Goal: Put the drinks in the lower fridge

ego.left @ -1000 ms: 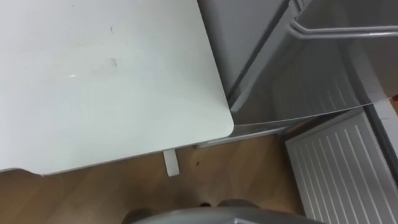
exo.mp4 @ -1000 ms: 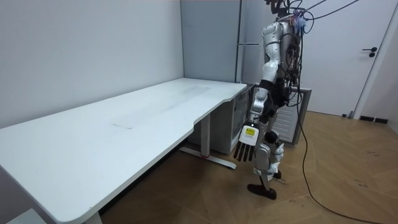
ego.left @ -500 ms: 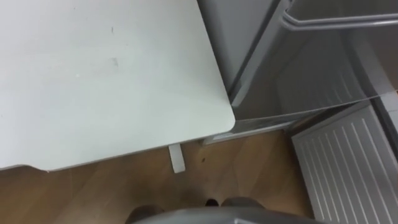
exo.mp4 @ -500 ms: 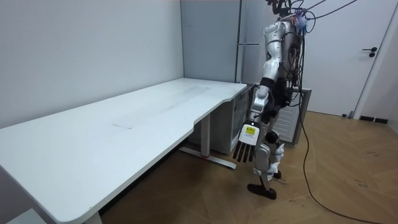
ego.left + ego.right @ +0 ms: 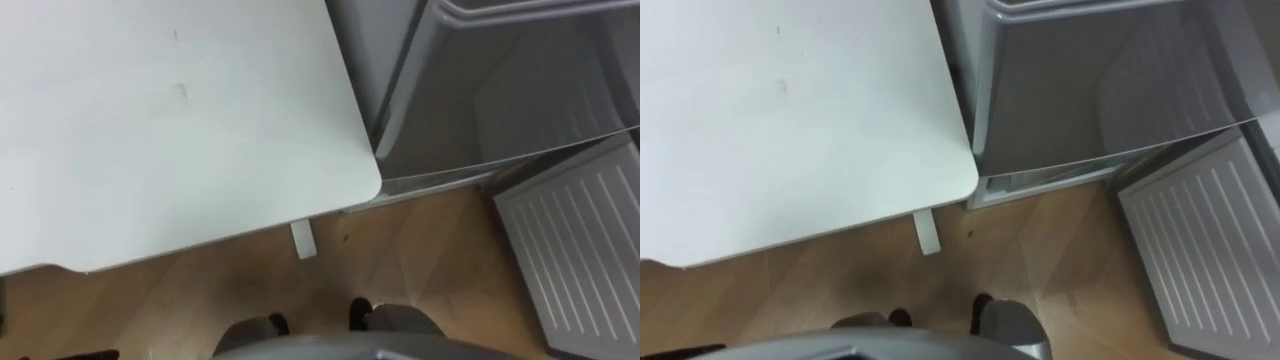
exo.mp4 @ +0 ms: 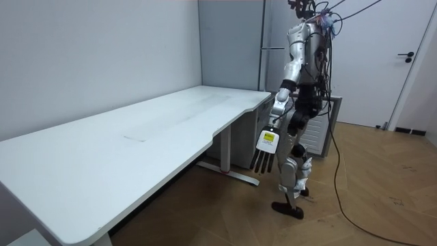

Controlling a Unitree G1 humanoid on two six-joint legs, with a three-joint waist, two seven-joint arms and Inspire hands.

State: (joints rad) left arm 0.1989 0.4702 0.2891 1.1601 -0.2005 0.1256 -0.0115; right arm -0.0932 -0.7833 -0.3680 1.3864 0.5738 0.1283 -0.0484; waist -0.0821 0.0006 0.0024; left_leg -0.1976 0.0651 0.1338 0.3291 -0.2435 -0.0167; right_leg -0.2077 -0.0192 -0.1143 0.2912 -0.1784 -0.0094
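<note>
Table [image 5: 150,120], fridge [image 5: 520,90] beside — left hand [image 6: 265,142], fingers [image 6: 261,164] straight

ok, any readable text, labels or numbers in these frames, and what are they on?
Nothing here can be read.
Left hand, hanging with straight fingers by the table's end: the tag at its back carries dark print, too small to read.
Table, fridge, ribbed white panel: no markings seen.
</note>
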